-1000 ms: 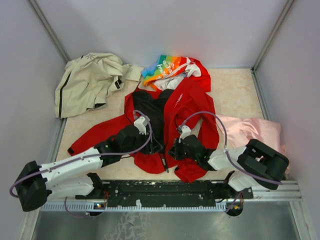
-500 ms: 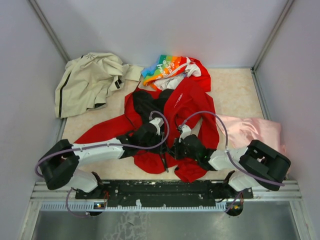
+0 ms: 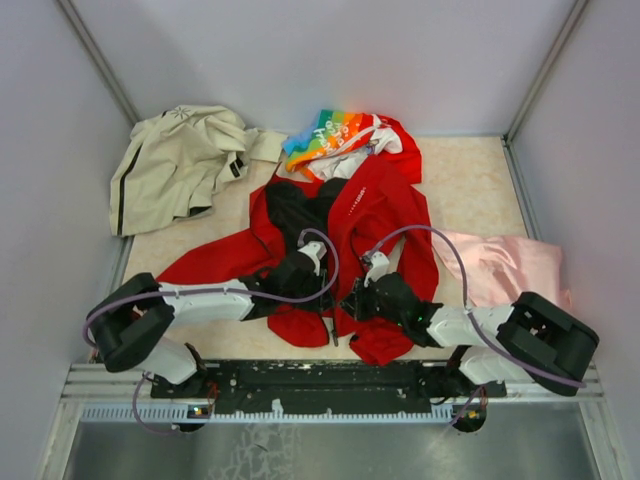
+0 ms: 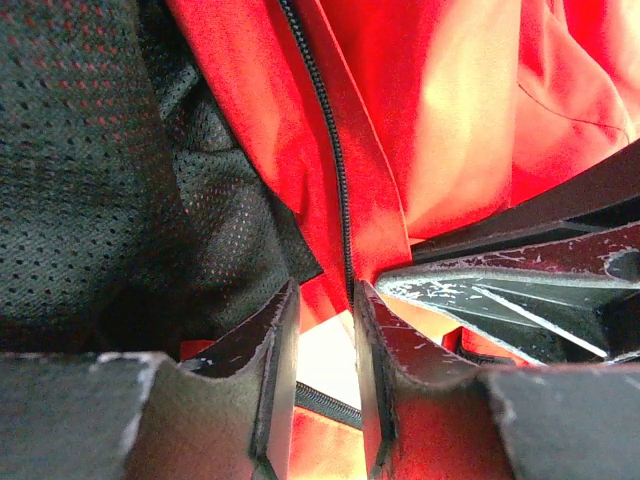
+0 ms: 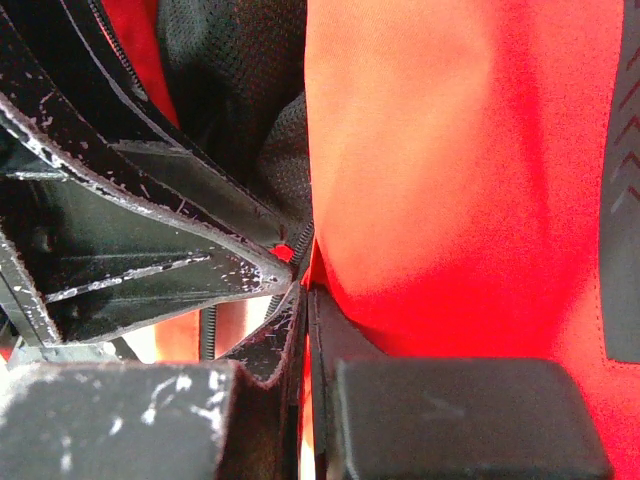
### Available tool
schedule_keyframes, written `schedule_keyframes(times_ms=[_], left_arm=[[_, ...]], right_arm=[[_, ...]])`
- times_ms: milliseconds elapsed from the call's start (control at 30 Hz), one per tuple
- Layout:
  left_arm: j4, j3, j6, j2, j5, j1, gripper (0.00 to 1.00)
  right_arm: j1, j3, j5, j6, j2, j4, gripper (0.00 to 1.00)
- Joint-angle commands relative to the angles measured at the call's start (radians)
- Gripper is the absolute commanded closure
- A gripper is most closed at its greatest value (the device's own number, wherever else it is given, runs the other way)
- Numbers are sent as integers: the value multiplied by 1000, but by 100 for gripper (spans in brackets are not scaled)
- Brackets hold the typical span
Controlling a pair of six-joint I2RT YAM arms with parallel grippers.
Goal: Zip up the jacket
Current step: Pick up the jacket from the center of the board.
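Observation:
The red jacket (image 3: 372, 212) lies spread on the table with its black lining (image 3: 298, 212) showing. Both grippers meet at its lower front opening. My left gripper (image 3: 322, 293) is open, its jaws a narrow gap apart. The left wrist view has the gripper (image 4: 325, 295) straddling the lower end of the dark zipper line (image 4: 335, 170), beside black mesh lining (image 4: 90, 150). My right gripper (image 3: 351, 300) is shut on the jacket's red front edge. In the right wrist view a sliver of red fabric sits between the closed jaws of the gripper (image 5: 305, 292). The two grippers' fingers almost touch.
A beige jacket (image 3: 175, 165) lies at the back left. A rainbow-and-white garment (image 3: 335, 135) lies behind the red jacket's collar. Pink cloth (image 3: 500, 262) is at the right. Grey walls enclose the table, and a black rail (image 3: 330, 378) runs along the near edge.
My left arm has lowered its gripper beside the right gripper, and its jaws have narrowed. The right gripper has kept its hold, shifting only slightly.

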Motion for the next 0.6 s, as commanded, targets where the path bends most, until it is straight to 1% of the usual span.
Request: schedule_keyframes(times_ms=[0, 167, 400, 567], left_arm=[[51, -3, -11, 18, 3, 1, 67], [76, 1, -21, 51, 27, 1, 69], [99, 2, -25, 88, 51, 2, 76], [112, 3, -28, 106, 65, 2, 80]], right_arm=[[7, -4, 32, 0, -44, 33, 100], [7, -3, 27, -5, -16, 42, 100], [7, -4, 36, -4, 32, 63, 100], [7, -3, 44, -4, 31, 54, 100]])
